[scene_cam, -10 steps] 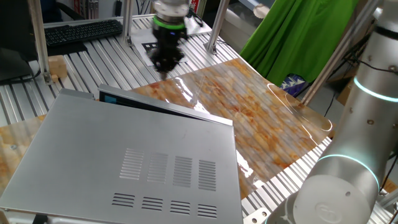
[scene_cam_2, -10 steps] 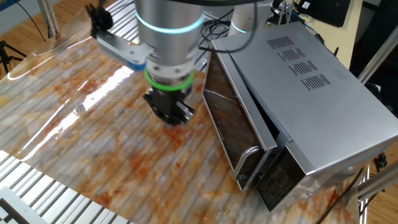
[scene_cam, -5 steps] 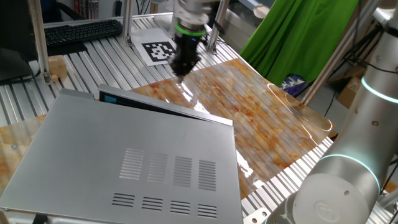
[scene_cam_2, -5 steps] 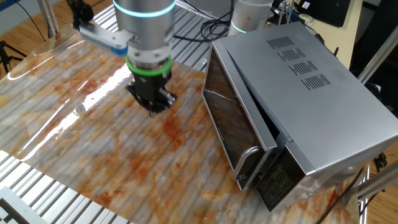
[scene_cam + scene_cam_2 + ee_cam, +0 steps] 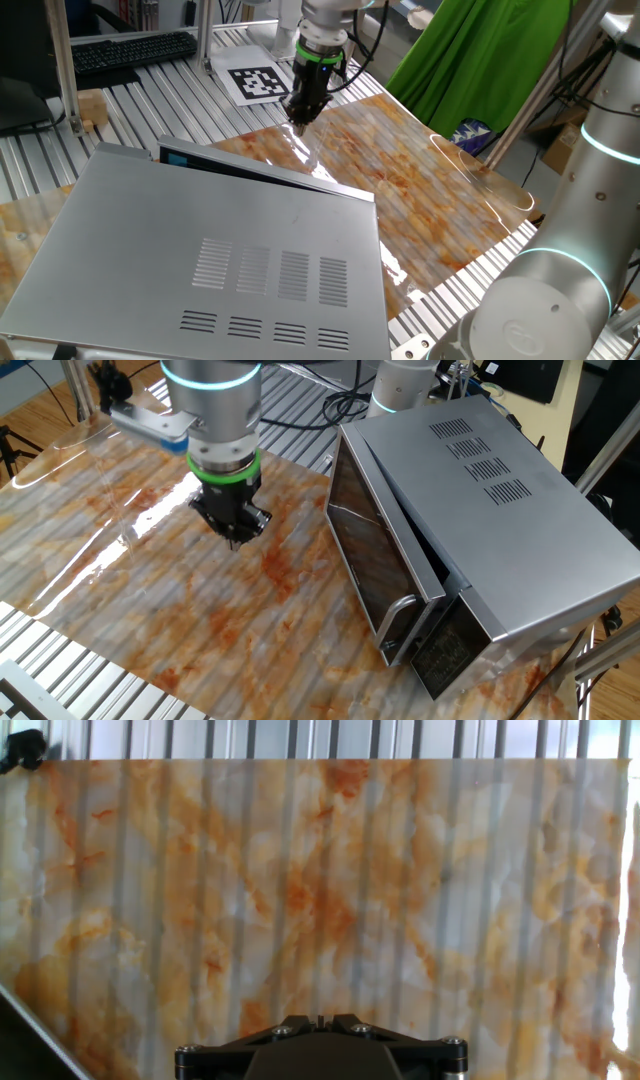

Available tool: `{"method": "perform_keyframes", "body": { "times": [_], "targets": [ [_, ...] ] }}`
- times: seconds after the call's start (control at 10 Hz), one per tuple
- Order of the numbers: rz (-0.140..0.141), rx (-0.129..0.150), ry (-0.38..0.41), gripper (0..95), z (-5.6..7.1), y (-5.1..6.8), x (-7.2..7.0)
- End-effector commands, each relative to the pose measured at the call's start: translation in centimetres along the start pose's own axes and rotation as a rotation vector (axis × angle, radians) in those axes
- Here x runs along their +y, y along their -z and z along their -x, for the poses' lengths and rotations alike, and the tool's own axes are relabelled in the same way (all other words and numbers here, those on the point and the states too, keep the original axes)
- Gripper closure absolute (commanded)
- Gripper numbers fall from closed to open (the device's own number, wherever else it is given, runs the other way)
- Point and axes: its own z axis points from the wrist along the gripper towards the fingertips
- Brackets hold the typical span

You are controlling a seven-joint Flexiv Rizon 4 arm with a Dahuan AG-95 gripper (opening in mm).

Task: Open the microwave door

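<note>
The door [image 5: 372, 550] stood a little ajar on the front of the microwave [image 5: 500, 510]. Its handle end was swung clear of the box, and its far end stayed close against it. The silver bar handle [image 5: 398, 618] sat at that free end, beside the microwave's dark control strip. In one fixed view the door showed only as a thin silver strip [image 5: 250, 168] along the microwave's far edge.

In front of the microwave lay the orange-marbled mat [image 5: 120, 580], and my gripper [image 5: 237, 538] hung over it, well apart from the door and touching nothing. Its fingertips looked drawn together to a point in both fixed views [image 5: 299, 118]. The hand view showed mostly mat [image 5: 320, 900] and just a corner of the microwave.

I judged the door barely begun, with most of its swing left. To do it well, I would approach the handle end rather than the hinge end, because the leverage is best there. I would slip a fingertip behind the bar or into the gap between the door and the microwave. Then I would pull in an arc about the hinge, not in a straight line. A straight tug might drag the whole microwave across the slick mat or let the finger slide off the bar.
</note>
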Motion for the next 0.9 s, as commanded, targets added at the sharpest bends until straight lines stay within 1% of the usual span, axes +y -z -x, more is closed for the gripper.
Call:
{"method": "perform_keyframes", "body": {
  "times": [0.1,0.2,0.3,0.5,0.6,0.9],
  "targets": [
    [0.002,0.006,0.002,95.0,-0.3,0.0,0.0],
    [0.008,0.004,0.009,95.0,-0.3,0.0,-0.2],
    [0.005,-0.003,0.018,95.0,-0.3,-0.1,-0.3],
    [0.013,-0.020,0.016,95.0,-0.2,-0.6,-0.3],
    [0.025,-0.021,0.017,95.0,-0.2,-0.9,-0.3],
    [0.022,-0.019,0.026,95.0,-0.1,-1.1,-0.3]
  ]
}}
